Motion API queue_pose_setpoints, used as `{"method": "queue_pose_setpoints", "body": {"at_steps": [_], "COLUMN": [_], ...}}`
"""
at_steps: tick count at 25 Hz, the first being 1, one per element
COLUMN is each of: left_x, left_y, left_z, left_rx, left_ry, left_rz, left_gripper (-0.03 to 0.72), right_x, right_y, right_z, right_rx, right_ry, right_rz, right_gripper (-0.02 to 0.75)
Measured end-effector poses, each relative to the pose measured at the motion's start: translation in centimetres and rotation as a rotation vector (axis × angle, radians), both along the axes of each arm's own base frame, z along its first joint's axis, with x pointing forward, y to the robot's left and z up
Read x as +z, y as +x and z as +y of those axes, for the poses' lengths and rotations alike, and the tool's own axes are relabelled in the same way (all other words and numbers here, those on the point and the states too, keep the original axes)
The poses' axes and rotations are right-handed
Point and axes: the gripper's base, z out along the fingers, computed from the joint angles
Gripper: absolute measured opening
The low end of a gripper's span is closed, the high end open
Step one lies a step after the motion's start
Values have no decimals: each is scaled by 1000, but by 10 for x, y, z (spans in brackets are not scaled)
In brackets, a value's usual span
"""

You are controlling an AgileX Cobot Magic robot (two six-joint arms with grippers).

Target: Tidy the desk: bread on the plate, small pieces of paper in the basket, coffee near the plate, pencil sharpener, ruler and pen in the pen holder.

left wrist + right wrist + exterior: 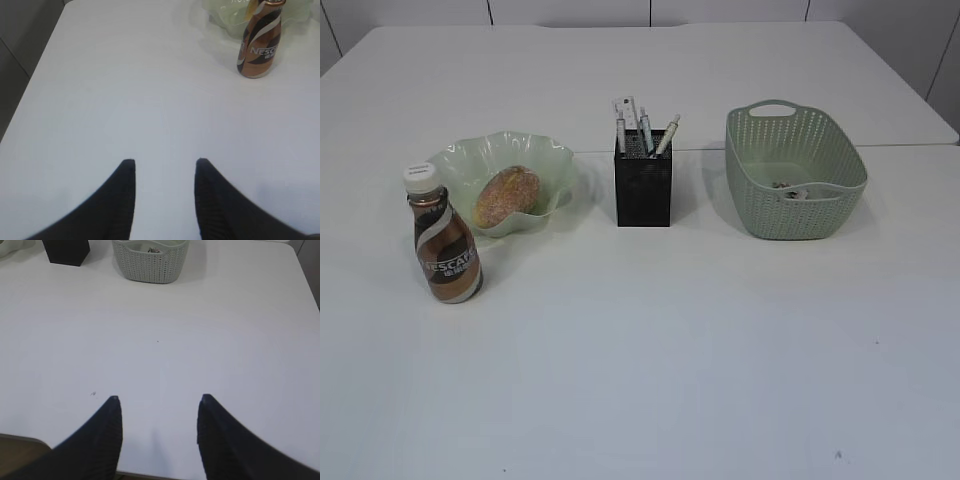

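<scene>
A round bread (506, 196) lies on the pale green wavy plate (548, 160). A brown Nescafe coffee bottle (443, 238) stands just left-front of the plate; it also shows in the left wrist view (258, 44). The black mesh pen holder (643, 187) holds a ruler (631, 112) and pens (665, 136). The green basket (794, 170) has small paper pieces (788, 186) inside. My left gripper (165, 162) is open and empty over bare table. My right gripper (158, 399) is open and empty near the table's front edge. Neither gripper shows in the exterior view. The pencil sharpener is not visible.
The white table (670, 340) spreads in front of the objects. In the right wrist view the basket (149, 260) and pen holder (66, 251) stand at the far side. The table's left edge (30, 80) shows in the left wrist view.
</scene>
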Motion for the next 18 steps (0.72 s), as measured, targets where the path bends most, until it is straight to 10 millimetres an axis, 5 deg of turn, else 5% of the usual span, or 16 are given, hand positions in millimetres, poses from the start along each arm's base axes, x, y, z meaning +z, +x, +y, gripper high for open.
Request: {"method": "queue_pose_setpoints", "body": {"at_steps": [18], "left_x": [0], "left_y": [0], "left_z": [0], "left_rx": [5], "left_ry": [0], "left_rz": [0], "left_gripper": [275], "right_x": [0], "right_y": [0], "right_z": [0], "right_rx": [0], "right_ry": [0], "right_rz": [0], "right_gripper": [391]}}
